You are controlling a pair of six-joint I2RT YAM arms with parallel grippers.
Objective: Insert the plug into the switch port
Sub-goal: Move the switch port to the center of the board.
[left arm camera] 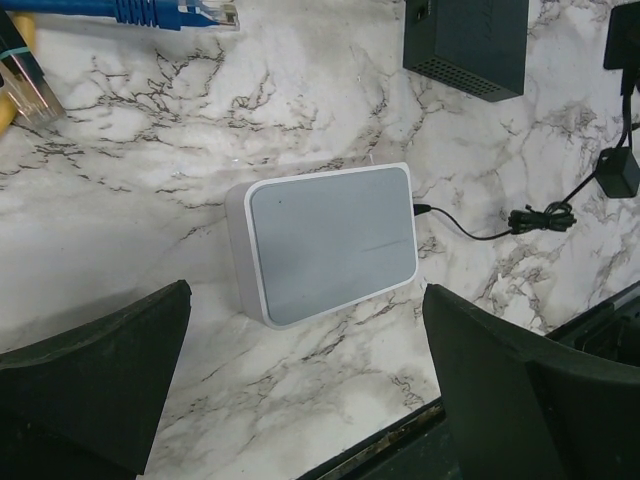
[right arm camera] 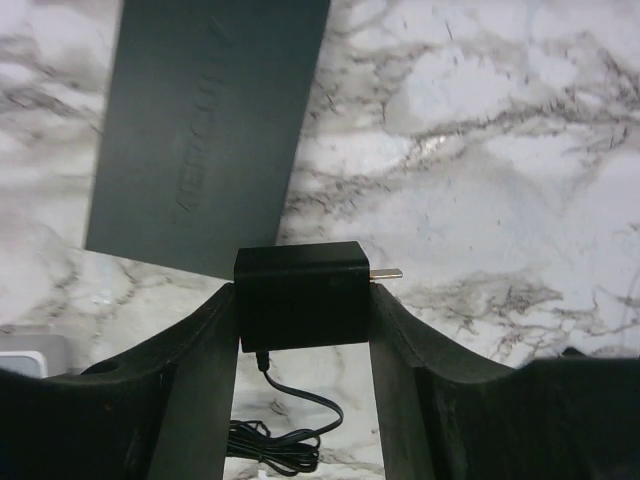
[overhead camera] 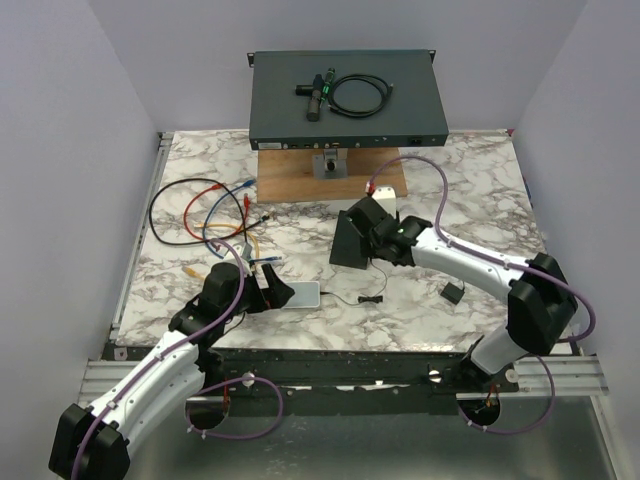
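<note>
My right pincer (right arm camera: pixel 303 290) clamps a boxy black plug (right arm camera: pixel 300 312); my left pincer (left arm camera: pixel 305 293) gapes wide, facing a rounded white switch (left arm camera: pixel 330 235).

My claw (left arm camera: pixel 307 292) hangs spread wide over the small white switch box (left arm camera: pixel 330 245).
The box sits on the marble table (left arm camera: pixel 150 190), its grey face toward me, framed between my two dark fingers (left arm camera: pixel 100 370), which touch nothing. A thin black cord (left arm camera: pixel 465 235) leaves its right side and runs to a tied bundle. Along the far edge are a blue cable (left arm camera: pixel 130 10) with a clear plug, a yellow cable (left arm camera: pixel 22 85) near it, and a black box (left arm camera: pixel 470 40) at the upper right.
</note>
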